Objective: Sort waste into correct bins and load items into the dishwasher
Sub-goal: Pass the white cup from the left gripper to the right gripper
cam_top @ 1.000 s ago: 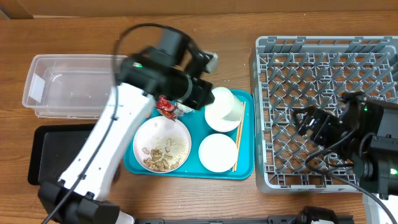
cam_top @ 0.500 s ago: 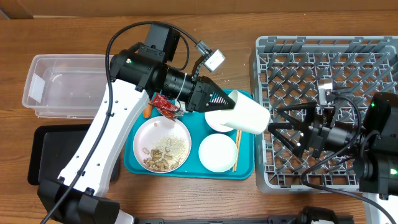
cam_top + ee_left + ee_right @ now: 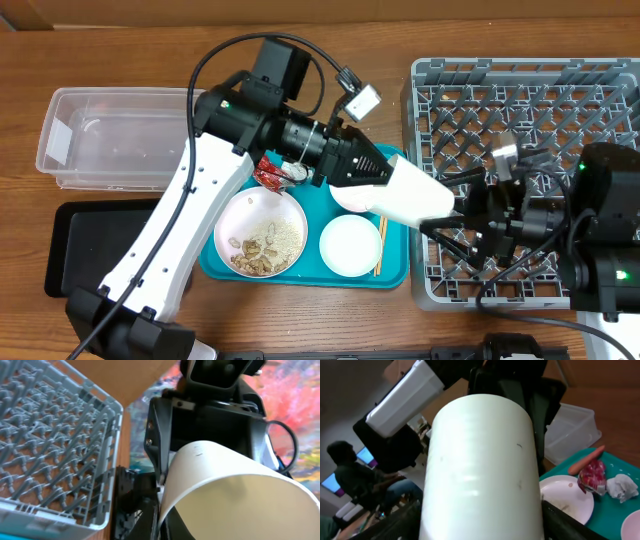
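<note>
My left gripper (image 3: 385,175) is shut on the rim of a tall white cup-like bowl (image 3: 418,200) and holds it on its side in the air between the teal tray and the grey dish rack (image 3: 520,90). My right gripper (image 3: 447,213) is open, with a finger on each side of the bowl's base (image 3: 480,470). A second white bowl (image 3: 350,245) and the chopsticks (image 3: 381,235) lie on the tray. The plate (image 3: 262,232) holds beige scraps. The red wrapper (image 3: 270,172) and tissue (image 3: 622,485) lie beside it. The carrot (image 3: 585,460) shows in the right wrist view.
The teal tray (image 3: 300,275) sits mid-table. The clear tub (image 3: 110,135) stands at the far left, with the black tray (image 3: 85,250) in front of it. The rack's pegs (image 3: 45,435) show in the left wrist view.
My left arm lifted the tall white bowl off the tray and carried it right towards the rack. My right gripper closed a little and moved left around the bowl's base.
</note>
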Robot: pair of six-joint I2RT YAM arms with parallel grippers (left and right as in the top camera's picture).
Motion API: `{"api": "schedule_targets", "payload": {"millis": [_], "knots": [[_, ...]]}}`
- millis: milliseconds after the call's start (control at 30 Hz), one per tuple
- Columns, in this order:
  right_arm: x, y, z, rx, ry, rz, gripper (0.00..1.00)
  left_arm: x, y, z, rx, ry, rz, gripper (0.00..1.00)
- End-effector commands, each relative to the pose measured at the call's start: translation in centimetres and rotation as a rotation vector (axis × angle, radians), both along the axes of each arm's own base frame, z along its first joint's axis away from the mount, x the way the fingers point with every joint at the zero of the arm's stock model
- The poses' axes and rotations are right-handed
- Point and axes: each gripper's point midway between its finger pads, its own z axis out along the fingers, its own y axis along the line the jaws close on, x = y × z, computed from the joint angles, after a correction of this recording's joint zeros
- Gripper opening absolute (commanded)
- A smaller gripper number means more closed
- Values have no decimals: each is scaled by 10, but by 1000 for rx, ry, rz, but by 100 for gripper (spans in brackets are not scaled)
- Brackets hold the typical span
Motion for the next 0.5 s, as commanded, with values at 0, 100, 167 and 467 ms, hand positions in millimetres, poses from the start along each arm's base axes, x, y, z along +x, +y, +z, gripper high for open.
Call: {"api": "schedule_targets", "payload": {"millis": [0,100,167,467], "knots": [[-16,7,15,30,-48,79,66,1,-3,0,-2,-45,-3,4],[-8,5,9,-2,-43,29,62,2,-3,0,-2,-46,-2,41],[0,3,5,-30,-29,-19,61,2,-3,0,-2,-46,-2,74],[35,-25,-22,-175,111,-358,61,33,18,-13,92,-5,135,100]]}}
